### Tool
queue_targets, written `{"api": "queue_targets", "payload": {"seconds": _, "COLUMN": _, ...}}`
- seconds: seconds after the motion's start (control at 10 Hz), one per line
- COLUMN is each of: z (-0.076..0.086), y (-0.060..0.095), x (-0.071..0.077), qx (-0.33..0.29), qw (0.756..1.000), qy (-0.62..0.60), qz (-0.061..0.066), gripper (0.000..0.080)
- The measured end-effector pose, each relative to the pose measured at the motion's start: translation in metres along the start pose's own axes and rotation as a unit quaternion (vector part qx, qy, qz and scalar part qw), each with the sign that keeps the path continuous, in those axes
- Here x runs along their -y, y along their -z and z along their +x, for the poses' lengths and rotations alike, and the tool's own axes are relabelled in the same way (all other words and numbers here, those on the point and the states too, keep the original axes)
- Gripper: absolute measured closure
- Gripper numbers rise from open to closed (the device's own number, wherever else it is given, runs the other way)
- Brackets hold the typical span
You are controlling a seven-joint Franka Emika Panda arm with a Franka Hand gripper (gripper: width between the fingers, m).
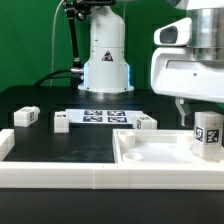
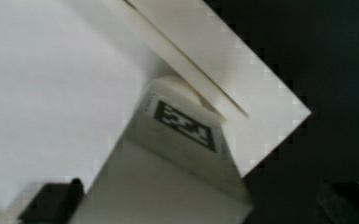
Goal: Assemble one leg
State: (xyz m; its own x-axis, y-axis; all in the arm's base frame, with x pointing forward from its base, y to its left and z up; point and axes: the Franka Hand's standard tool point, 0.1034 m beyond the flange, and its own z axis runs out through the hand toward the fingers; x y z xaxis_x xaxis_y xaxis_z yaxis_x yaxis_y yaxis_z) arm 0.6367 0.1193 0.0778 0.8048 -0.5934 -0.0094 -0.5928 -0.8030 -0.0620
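Observation:
One leg, a small white block with a black-and-white marker, stands upright in the right corner of the large rimmed white panel. My gripper hangs over it, open. One finger stands apart from the leg on the exterior view's left, and the other finger is hidden. In the wrist view the leg rises between the fingers against the panel's rim, with a slim gap beside the finger. Three more legs lie loose on the table.
The marker board lies flat in front of the robot's white base. A low white wall runs along the table's front and the exterior view's left side. The tabletop is black.

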Motion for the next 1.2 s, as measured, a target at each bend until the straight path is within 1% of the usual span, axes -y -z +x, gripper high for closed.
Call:
{"api": "queue_targets", "payload": {"seconds": 0.4, "z": -0.0046, "y": -0.0015, "x": 0.0027, "qx": 0.001, "qw": 0.99, "qy": 0.138, "qz": 0.0, "gripper": 0.015}}
{"api": "queue_targets", "payload": {"seconds": 0.6, "z": -0.0034, "y": -0.005, "x": -0.001, "qx": -0.007, "qw": 0.986, "qy": 0.164, "qz": 0.003, "gripper": 0.015}}
{"api": "queue_targets", "payload": {"seconds": 1.0, "z": -0.0058, "y": -0.0072, "x": -0.0029, "qx": -0.005, "qw": 0.973, "qy": 0.233, "qz": 0.001, "gripper": 0.015}}
{"api": "queue_targets", "payload": {"seconds": 1.2, "z": -0.007, "y": -0.0068, "x": -0.0018, "qx": -0.005, "qw": 0.954, "qy": 0.301, "qz": 0.001, "gripper": 0.015}}
